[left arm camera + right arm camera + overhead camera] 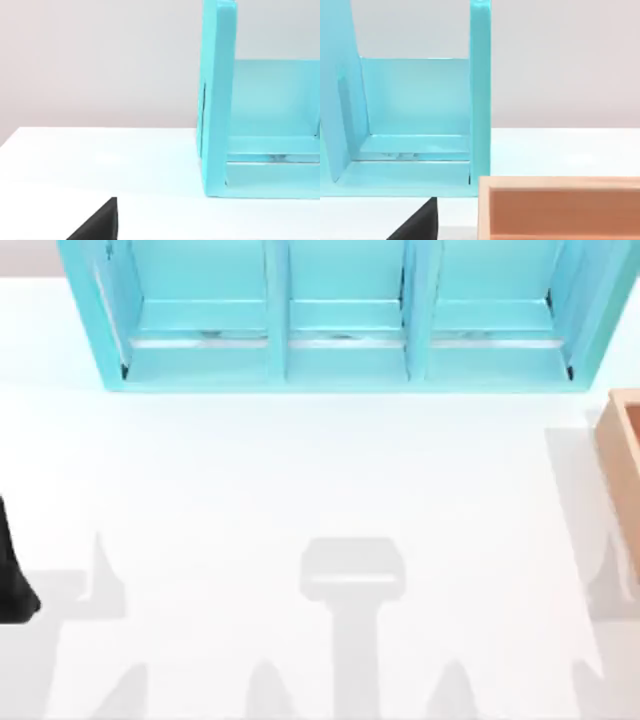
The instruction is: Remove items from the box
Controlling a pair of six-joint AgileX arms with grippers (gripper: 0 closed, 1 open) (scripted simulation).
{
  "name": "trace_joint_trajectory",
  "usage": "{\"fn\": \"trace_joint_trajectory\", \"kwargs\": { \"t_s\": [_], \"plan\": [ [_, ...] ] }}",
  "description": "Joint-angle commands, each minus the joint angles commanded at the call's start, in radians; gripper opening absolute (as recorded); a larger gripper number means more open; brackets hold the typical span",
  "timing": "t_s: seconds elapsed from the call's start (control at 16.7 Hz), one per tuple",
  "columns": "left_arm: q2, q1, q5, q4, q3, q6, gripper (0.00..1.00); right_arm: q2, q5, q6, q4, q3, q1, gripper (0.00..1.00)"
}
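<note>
The light orange-tan wooden box [622, 445] sits at the table's right edge, cut off by the top view's border. The right wrist view looks at its thick far wall [560, 183] and part of its inside. The items are out of view. A black part of my left arm [12, 575] stands at the table's far left edge, far from the box. A dark wedge of my left gripper [97, 224] juts over the bare table. A like wedge of my right gripper [417, 224] sits just short of the box, beside its corner.
A large turquoise three-compartment shelf unit [340, 355] stands along the back of the table, its end wall [217, 100] near the left arm and its other end [480, 95] just behind the box. White tabletop [320, 480] stretches between the arms.
</note>
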Motion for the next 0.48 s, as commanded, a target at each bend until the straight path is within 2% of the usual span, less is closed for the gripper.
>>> {"fn": "trace_joint_trajectory", "kwargs": {
  "t_s": [0.24,0.48],
  "plan": [
    [0.0,0.0,0.0,0.0,0.0,0.0,1.0,0.034,0.0,-0.015,-0.033,0.034,-0.017,1.0],
    [0.0,0.0,0.0,0.0,0.0,0.0,1.0,0.226,-0.001,-0.074,-0.209,0.221,-0.082,1.0]
  ]
}}
